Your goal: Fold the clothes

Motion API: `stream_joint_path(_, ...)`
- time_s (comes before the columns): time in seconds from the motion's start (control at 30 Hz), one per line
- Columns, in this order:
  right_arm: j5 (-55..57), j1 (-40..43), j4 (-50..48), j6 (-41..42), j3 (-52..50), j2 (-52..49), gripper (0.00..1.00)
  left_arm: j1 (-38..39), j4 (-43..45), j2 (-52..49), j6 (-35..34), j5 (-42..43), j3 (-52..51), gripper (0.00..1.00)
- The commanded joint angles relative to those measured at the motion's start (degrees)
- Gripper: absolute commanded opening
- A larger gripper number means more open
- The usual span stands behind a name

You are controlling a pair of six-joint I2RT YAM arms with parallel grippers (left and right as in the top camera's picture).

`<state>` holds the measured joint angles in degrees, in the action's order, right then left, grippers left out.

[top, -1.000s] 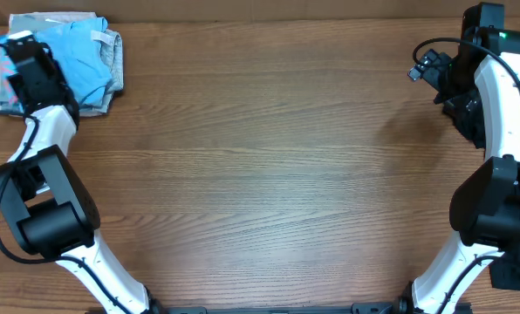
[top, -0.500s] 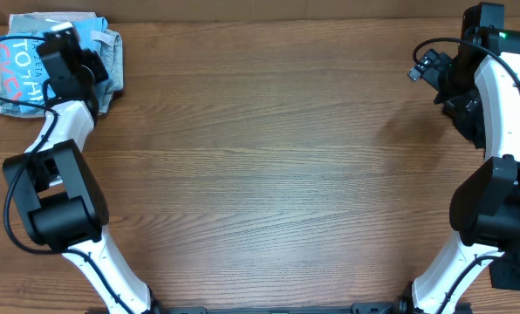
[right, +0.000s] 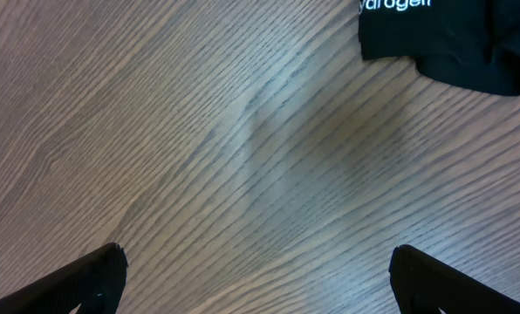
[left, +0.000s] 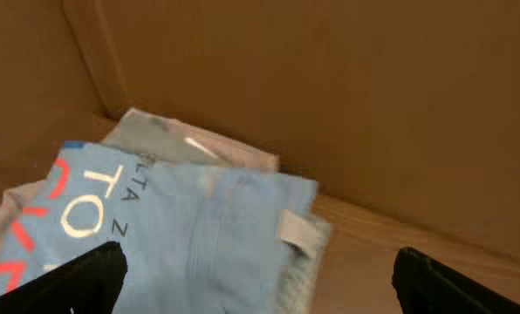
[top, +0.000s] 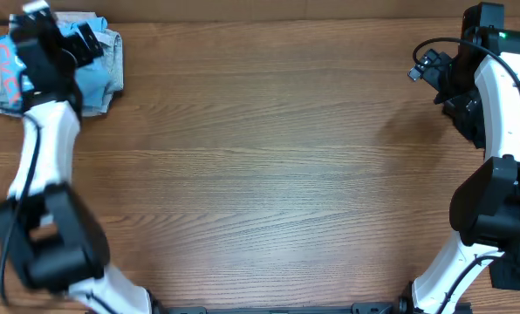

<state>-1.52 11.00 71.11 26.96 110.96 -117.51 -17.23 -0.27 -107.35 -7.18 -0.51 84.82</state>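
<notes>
Blue tee (left: 199,235) lies far left, left claw (left: 258,281) over it, spread wide and empty. Right claw (right: 256,281) is wide too, empty, near the black tee (right: 443,35).

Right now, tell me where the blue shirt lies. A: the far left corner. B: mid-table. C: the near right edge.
A: the overhead view shows the blue shirt at the far left corner of the table, with bare wood everywhere in the middle.
</notes>
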Motion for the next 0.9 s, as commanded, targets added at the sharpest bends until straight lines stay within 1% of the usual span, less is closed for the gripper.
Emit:
stream_joint_path(0.0,-0.1,0.2,-0.3,-0.2,0.9,1.8,1.0,0.0,-7.4,10.3,-5.0,10.4,0.9,1.0)
stream_joint_path(0.13,-0.1,0.2,-0.3,-0.2,0.9,1.8,1.0,0.0,-22.3,17.6,-5.7,25.8,0.9,1.0)
stream_joint_path(0.23,-0.1,0.2,-0.3,-0.2,0.9,1.8,1.0,0.0,-31.5,21.6,-5.6,34.3,0.9,1.0)
stream_joint_path(0.3,-0.1,0.2,-0.3,-0.2,0.9,1.8,1.0,0.4,-38.5,24.2,-4.1,37.6,0.7,1.0)
stream_joint_path(0.33,-0.1,0.2,-0.3,-0.2,0.9,1.8,1.0,0.9,-41.4,25.2,-2.6,37.9,0.7,1.0)
stream_joint_path(0.43,-0.1,0.2,-0.3,-0.2,0.9,1.8,1.0,3.7,-51.5,29.4,5.6,36.0,0.6,1.0)
stream_joint_path(0.47,-0.1,0.2,-0.3,-0.2,0.9,1.8,1.0,5.0,-54.1,31.1,6.3,34.3,0.3,1.0)
stream_joint_path(0.53,-0.1,0.2,-0.3,-0.2,0.9,1.8,1.0,7.7,-57.2,34.3,5.9,32.4,-0.8,1.0)
stream_joint_path(0.67,-0.1,0.2,-0.3,-0.2,0.9,1.8,1.0,13.0,-61.2,39.7,5.8,31.1,-4.1,1.0)
stream_joint_path(0.7,-0.1,0.2,-0.3,-0.2,0.9,1.8,1.0,14.2,-62.9,40.7,4.7,30.5,-5.0,1.0)
stream_joint_path(0.73,-0.1,0.2,-0.3,-0.2,0.9,1.8,1.0,15.3,-64.8,41.2,3.8,29.9,-5.8,1.0)
stream_joint_path(0.87,-0.1,0.2,-0.3,-0.2,0.9,1.8,1.0,17.3,-73.2,41.1,3.8,29.9,-6.8,1.0)
